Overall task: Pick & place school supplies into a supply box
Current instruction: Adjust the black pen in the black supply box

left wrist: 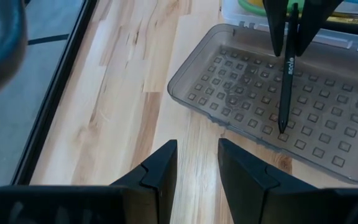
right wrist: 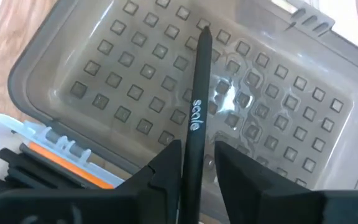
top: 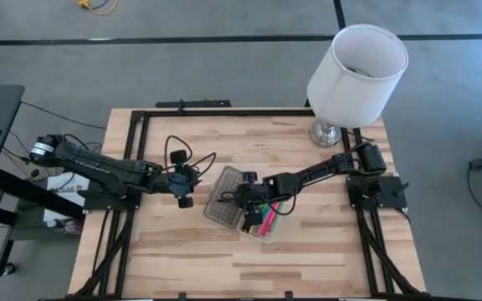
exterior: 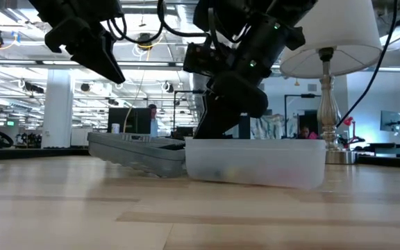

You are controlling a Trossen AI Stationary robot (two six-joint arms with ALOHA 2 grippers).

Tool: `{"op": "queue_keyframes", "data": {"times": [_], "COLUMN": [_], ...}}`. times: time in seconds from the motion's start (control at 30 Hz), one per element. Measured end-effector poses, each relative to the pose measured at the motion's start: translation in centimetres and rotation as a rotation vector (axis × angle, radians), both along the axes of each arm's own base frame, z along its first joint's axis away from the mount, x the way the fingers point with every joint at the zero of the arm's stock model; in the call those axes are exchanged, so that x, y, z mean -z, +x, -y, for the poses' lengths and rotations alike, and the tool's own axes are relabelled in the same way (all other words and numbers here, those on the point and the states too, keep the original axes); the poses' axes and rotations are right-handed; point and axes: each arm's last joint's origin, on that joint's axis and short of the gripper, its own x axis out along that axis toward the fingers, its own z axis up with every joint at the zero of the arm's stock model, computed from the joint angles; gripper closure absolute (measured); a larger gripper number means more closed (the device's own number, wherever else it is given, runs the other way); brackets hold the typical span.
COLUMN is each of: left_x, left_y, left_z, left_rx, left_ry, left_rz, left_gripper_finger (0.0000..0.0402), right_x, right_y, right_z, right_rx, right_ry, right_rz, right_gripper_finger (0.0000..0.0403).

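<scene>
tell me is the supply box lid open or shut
Open: the grey lid lies flat, inside up, beside the supply box; the right gripper holds a black pen over it.

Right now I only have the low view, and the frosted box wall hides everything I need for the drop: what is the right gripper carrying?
Observer: The right gripper holds a black pen between its fingers, nearly level.
Operator: Is it over the supply box?
Observer: No. The pen hangs over the open grey lid, which lies flat beside the supply box.
Operator: Anything in the box already?
Observer: Yes, from above there are pink, green and orange supplies lying in it.
Operator: And the left gripper?
Observer: The left gripper is open and empty, over the bare table next to the lid.
</scene>
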Motion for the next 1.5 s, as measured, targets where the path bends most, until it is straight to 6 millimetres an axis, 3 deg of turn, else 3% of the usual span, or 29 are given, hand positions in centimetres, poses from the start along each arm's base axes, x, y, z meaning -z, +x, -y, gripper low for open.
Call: {"op": "queue_keyframes", "data": {"times": [0.37,0.63,0.9,1.5], "left_x": [0.0,0.0,0.0,-0.1], "left_y": [0.0,0.0,0.0,0.1], "left_z": [0.0,0.0,0.0,0.1], "left_rx": [0.000,0.002,0.002,0.006], "left_ry": [0.000,-0.010,-0.010,-0.018], "left_rz": [0.000,0.000,0.000,0.014], "left_gripper_finger": [0.0290,0.0290,0.0290,0.0290], "right_x": [0.0,0.1,-0.1,-2.1], "right_y": [0.0,-0.3,-1.1,-2.0], "right_z": [-0.1,-0.5,-1.6,-4.0], "right_rx": [-0.005,0.000,-0.007,-0.007], "right_ry": [-0.006,-0.039,-0.063,-0.115], "right_rz": [-0.003,-0.017,-0.061,-0.154], "right_gripper_finger": [0.0390,0.0365,0.0390,0.0377]}}
